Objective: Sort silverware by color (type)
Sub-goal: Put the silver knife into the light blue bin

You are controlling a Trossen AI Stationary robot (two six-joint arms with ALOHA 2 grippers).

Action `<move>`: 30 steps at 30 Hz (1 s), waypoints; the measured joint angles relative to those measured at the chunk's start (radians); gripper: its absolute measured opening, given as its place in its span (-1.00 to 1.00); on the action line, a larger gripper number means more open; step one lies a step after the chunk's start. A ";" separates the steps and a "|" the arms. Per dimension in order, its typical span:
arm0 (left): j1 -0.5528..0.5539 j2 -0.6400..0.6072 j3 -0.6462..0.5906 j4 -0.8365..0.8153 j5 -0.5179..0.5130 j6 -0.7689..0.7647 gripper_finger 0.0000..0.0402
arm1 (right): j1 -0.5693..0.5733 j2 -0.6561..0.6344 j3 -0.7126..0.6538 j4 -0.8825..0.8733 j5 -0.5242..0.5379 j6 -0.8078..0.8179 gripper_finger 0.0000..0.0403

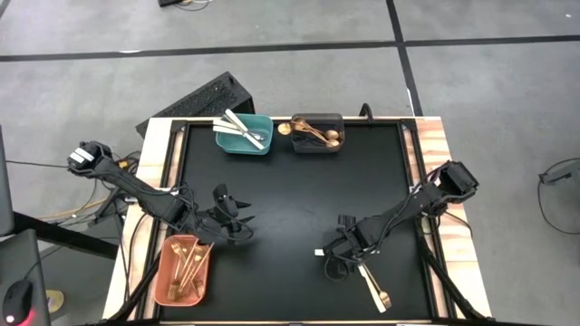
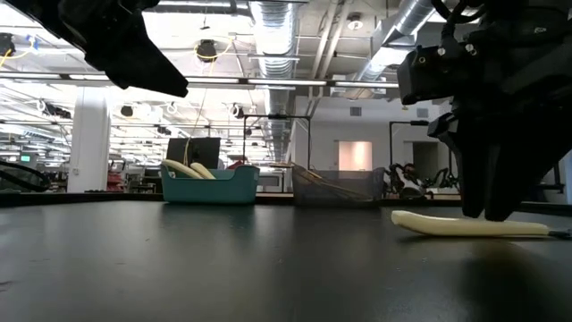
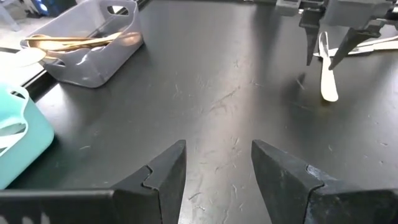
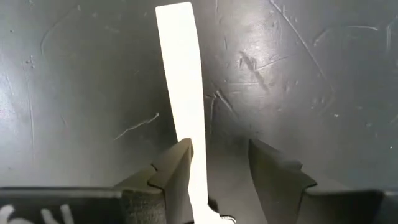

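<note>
A white plastic knife (image 4: 183,93) lies flat on the black table, also seen in the low view (image 2: 447,224). My right gripper (image 4: 217,158) points down over it near the table's near right, open, its fingers on either side of the knife (image 3: 326,78). One end of the knife (image 1: 319,252) sticks out from under that gripper (image 1: 335,261). My left gripper (image 3: 217,168) hangs open and holds nothing above the table's near left (image 1: 237,225). White knives lie in the teal bin (image 1: 243,134), gold spoons in the dark grey bin (image 1: 317,134), gold forks in the salmon bin (image 1: 184,270). My right gripper comes at the knife from above, fingers across its length, the knife flat on the table. One finger (image 4: 171,168) stands right against the knife's long edge (image 4: 194,149); whether it touches the knife I cannot tell. The other finger is clear of it.
Another white utensil (image 1: 370,281) and a gold one (image 1: 383,297) lie on the table just right of my right gripper. The teal and grey bins stand at the far edge, the salmon bin at the near left corner. The table's middle (image 1: 290,199) is bare.
</note>
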 joint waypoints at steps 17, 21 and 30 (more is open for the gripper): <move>0.000 0.000 -0.003 -0.002 0.001 -0.021 -0.16 | 0.028 -0.093 0.009 -0.024 0.002 0.007 -0.15; 0.000 0.000 -0.003 -0.003 0.001 -0.021 -0.16 | 0.040 -0.057 -0.006 0.005 -0.012 0.024 -0.15; 0.000 0.000 -0.004 -0.003 0.007 -0.026 -0.16 | 0.056 0.058 0.001 0.010 -0.022 0.021 -0.17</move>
